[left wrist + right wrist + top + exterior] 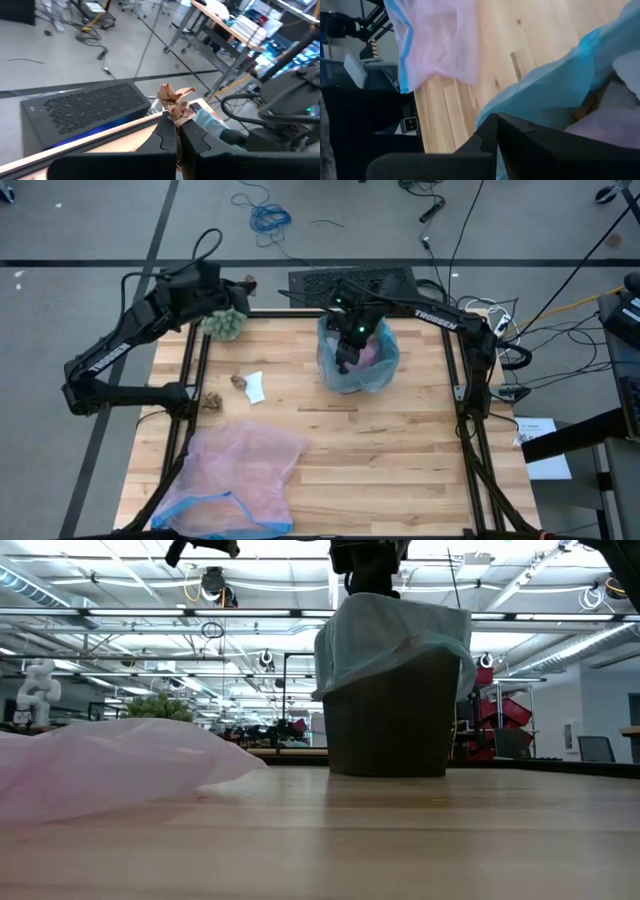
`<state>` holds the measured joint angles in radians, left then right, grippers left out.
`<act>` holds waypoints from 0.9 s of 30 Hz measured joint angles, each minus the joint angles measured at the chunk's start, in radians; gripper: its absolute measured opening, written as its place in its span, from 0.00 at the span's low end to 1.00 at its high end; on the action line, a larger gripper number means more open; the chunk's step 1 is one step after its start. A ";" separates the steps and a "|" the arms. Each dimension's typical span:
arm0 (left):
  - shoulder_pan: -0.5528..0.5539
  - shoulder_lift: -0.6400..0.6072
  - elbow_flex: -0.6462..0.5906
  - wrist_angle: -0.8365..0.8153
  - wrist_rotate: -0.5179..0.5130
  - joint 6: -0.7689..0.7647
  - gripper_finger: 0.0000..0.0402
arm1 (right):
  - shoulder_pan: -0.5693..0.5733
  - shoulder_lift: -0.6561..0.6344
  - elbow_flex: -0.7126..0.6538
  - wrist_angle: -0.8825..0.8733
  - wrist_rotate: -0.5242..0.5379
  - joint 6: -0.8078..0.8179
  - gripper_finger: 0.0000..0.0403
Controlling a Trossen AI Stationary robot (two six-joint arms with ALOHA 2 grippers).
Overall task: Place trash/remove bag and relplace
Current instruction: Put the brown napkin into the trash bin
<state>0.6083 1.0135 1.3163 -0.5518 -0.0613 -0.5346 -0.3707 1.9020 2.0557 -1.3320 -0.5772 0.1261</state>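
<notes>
Left gripper [178, 131] hangs off the table's back-left corner, fingers pinching a brown crumpled scrap [175, 102]. The light-blue bag [357, 358] in its bin sits rightward, mid-back, where the right gripper [347, 352] dips in; can't tell its fingers.

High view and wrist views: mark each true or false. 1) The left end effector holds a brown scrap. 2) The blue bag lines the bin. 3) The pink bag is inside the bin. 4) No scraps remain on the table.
1) True: the left end effector is shut on a brown scrap.
2) True: the blue bag drapes over the bin.
3) False: the pink bag lies flat on the table.
4) False: a white paper piece and small brown scraps lie there.
</notes>
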 joint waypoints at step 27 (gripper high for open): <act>-0.168 0.562 0.286 0.510 0.639 0.018 0.00 | -0.123 -0.356 0.270 0.200 0.165 0.118 0.00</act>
<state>0.4405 1.5755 1.6019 -0.0423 0.5777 -0.5170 -0.4934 1.5459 2.3261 -1.1320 -0.4122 0.2436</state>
